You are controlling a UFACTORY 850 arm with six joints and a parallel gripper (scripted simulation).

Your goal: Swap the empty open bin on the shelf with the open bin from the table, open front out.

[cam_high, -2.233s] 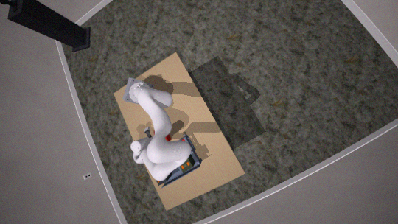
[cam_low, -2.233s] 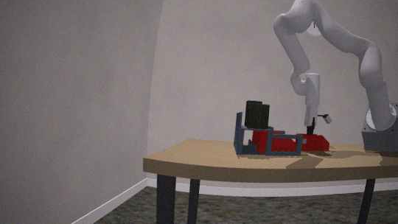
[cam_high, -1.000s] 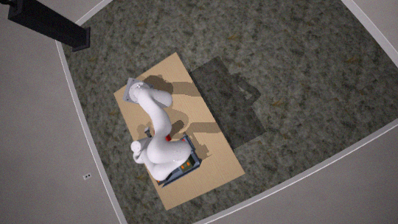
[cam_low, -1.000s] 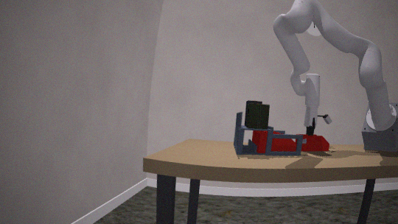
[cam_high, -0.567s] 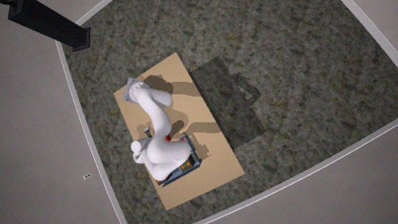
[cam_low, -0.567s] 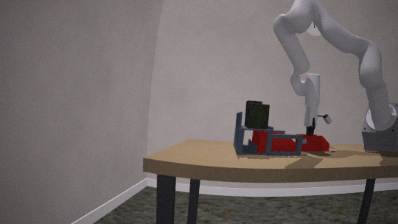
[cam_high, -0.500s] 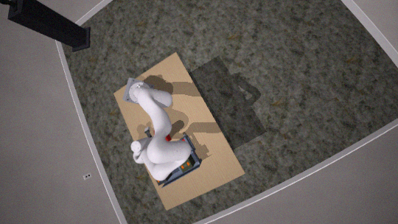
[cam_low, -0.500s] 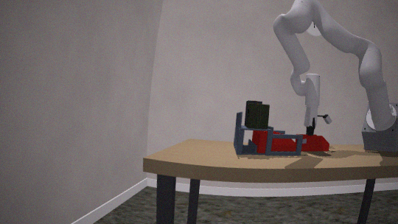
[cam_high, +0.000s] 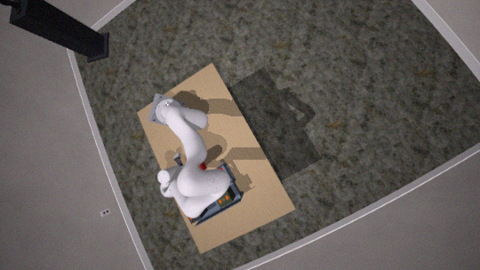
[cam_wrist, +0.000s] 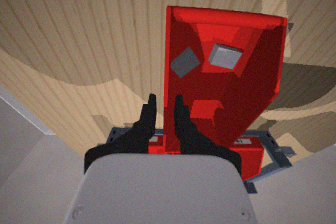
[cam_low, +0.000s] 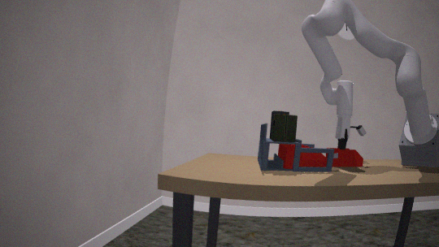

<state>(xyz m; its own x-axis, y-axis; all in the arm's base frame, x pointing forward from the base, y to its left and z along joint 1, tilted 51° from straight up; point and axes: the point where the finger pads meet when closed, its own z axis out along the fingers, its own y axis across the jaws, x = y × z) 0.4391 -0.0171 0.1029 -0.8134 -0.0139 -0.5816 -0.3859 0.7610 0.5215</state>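
Observation:
A red open bin [cam_wrist: 225,95] [cam_low: 351,157] stands on the table [cam_wrist: 65,60] [cam_low: 228,175] in front of the shelf, with two grey parts [cam_wrist: 184,62] [cam_wrist: 226,55] in it. My gripper [cam_wrist: 165,103] [cam_low: 343,145] points straight down at this bin's rim. It is partly open, one finger on each side of the bin's side wall, not clamped on it. Another red bin [cam_low: 302,157] [cam_wrist: 251,156] sits low in the blue-grey shelf [cam_low: 263,151] [cam_high: 232,179]; I cannot see its inside.
Two dark green bins [cam_low: 283,126] stand on the shelf's upper board. A bin with orange parts [cam_high: 224,198] shows in the shelf from above. The arm's base [cam_low: 419,151] [cam_high: 161,109] stands at the table's far end.

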